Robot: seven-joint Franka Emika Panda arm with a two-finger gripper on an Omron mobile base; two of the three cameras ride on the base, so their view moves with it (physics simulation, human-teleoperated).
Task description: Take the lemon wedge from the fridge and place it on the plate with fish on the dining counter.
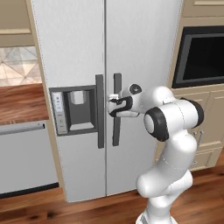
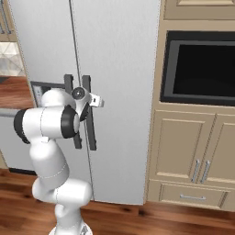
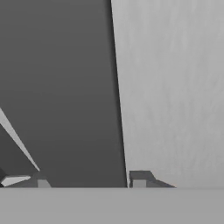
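A: Where is the pincer point(image 1: 112, 101)?

B: Right at the fridge point(image 1: 131, 52), level with the middle of the right-hand handle point(image 1: 117, 109). From the left base camera the white arm point(image 1: 168, 148) bends in from the right of the fridge and the hand ends on that handle. From the right base camera the hand sits over the same handle, just right of the door seam.

A: Is it clamped on the handle?

B: In the hand camera the dark handle point(image 3: 61, 92) runs up the frame and lies between the two fingertips point(image 3: 139, 178), with pale door on the far side of it. So the fingers straddle the handle. Whether they press on it or stand a little apart from it, I cannot tell.

A: And the fridge doors?

B: Both shut. The seam between them is a thin straight line. The left door holds the dispenser point(image 1: 74, 109), just left of the left handle point(image 1: 100, 111).

A: The lemon wedge?

B: Nothing of it can be seen; the fridge doors are closed.

A: What stands beside the fridge?

B: To its right, beige cabinets point(image 2: 193, 151) with a dark oven point(image 2: 202, 66) set in them. To its left, a reddish-brown worktop point(image 1: 22, 103) above a grey dishwasher front point(image 1: 24, 155).
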